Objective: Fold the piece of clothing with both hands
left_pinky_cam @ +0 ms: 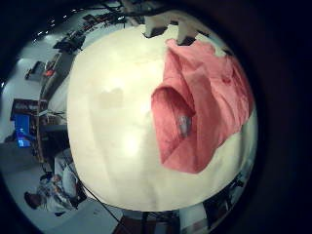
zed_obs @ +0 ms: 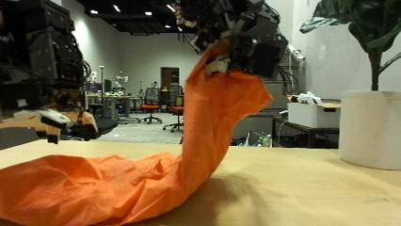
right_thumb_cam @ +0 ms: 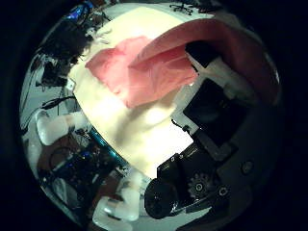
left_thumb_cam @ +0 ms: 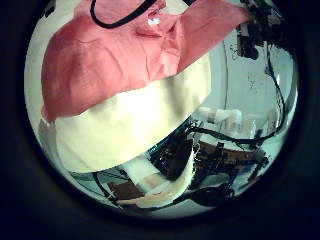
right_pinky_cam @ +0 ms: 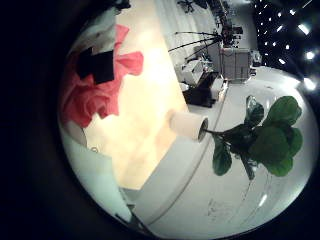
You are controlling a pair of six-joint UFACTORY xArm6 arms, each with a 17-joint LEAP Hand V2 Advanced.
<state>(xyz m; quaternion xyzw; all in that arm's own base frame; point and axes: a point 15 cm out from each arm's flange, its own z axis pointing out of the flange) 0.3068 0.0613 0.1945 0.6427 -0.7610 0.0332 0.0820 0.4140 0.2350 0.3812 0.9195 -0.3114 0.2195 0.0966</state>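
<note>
- The orange cloth (zed_obs: 151, 179) lies crumpled on the worktop (zed_obs: 326, 198), with one part lifted high.
- One robot hand (zed_obs: 238, 42) grips this lifted part; it is the right one.
- No neat fold is visible; I judge folding is barely begun.
- The left little-finger view shows the cloth (left_pinky_cam: 200, 102) from above; the outside view does not.

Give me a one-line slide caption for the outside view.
A robot hand lifts one end of an orange garment off the wooden table, the rest lying crumpled, beside a white plant pot.
</note>
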